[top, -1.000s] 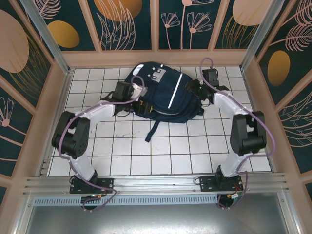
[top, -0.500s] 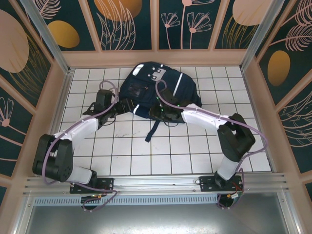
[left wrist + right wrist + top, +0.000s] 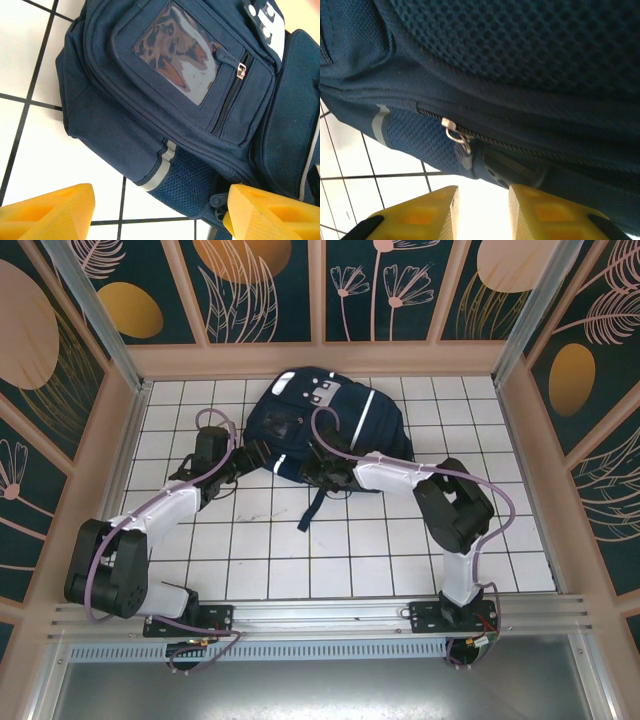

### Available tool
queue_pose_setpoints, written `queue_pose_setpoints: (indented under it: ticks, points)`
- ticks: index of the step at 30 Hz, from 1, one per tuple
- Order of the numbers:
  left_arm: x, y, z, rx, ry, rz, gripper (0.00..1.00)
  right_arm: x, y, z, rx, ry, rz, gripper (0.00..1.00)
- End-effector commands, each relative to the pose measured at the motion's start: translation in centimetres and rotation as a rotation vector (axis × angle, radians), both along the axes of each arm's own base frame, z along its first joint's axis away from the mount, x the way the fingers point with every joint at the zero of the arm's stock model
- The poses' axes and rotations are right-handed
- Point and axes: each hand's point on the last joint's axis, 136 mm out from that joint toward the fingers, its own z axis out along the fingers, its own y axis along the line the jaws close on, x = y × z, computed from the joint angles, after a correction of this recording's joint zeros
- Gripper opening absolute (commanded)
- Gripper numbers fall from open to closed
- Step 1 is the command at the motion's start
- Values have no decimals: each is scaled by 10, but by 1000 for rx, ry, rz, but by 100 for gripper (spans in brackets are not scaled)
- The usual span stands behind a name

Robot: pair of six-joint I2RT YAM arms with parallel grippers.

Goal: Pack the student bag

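The student bag (image 3: 330,425), a dark navy backpack with white stripes, lies flat on the white tiled floor at the back middle. My left gripper (image 3: 252,456) is at its left lower corner. In the left wrist view that gripper (image 3: 160,215) stands open, with the bag's corner, its reflective stripe (image 3: 160,167) and mesh side pocket between the wide-apart yellow fingers (image 3: 52,212). My right gripper (image 3: 316,469) is at the bag's near edge. There it (image 3: 482,210) is open by a narrow gap holding nothing, just below a zipper pull (image 3: 457,139).
A dark strap (image 3: 313,506) trails from the bag onto the tiles toward the arms. The front pocket has a clear window (image 3: 182,52) and a zipper (image 3: 231,95). Wooden walls (image 3: 320,358) enclose the floor on three sides.
The right arm has swung from the bag's right side round to its near edge and narrowed its jaws. The left gripper has drawn back from over the bag to its left corner.
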Motion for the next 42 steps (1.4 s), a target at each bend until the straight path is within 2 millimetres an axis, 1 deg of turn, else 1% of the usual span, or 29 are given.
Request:
queue_pose_setpoints:
  ticks: [1, 8, 13, 17, 20, 22, 24, 29, 30, 34, 36, 38, 41, 42]
  points:
    - [5, -2, -2, -24, -6, 0, 71, 16, 12, 13, 47, -37, -27, 32]
    - [6, -5, -10, -28, 10, -13, 70, 26, 6, 11, 51, -40, -68, 30]
    - [7, -9, -14, -47, 21, -23, 69, 36, -1, 1, 32, -35, -111, 28]
    - [9, -12, -14, -61, 24, -30, 69, 44, 5, 0, 40, -50, -104, 24]
    - [10, -14, -16, -77, 28, -33, 69, 48, 9, -4, 29, -48, -99, 23]
    - [10, -16, -17, -88, 33, -34, 68, 49, 9, -5, 23, -47, -100, 20]
    - [10, -18, -18, -107, 36, -36, 68, 48, 7, -4, 14, -51, -105, 14]
    - [11, -32, -16, -233, 46, -47, 65, 41, 0, 8, -14, -62, -90, 1]
    - [12, -35, -15, -256, 50, -49, 64, 40, -1, 13, -14, -71, -83, 0]
    - [17, -46, -18, -336, 75, -47, 63, 34, -1, 30, -4, -106, -22, 0]
    - [19, -50, -25, -363, 99, -36, 63, 30, 3, 40, 9, -128, 33, 0]
    - [23, -53, -27, -392, 102, -29, 63, 25, 7, 48, 14, -136, 84, 0]
    - [32, -62, -18, -448, 77, -38, 63, 18, 9, 51, 1, -121, 140, 0]
    - [35, -65, -23, -460, 89, -36, 63, 17, 9, 50, -5, -115, 151, 0]
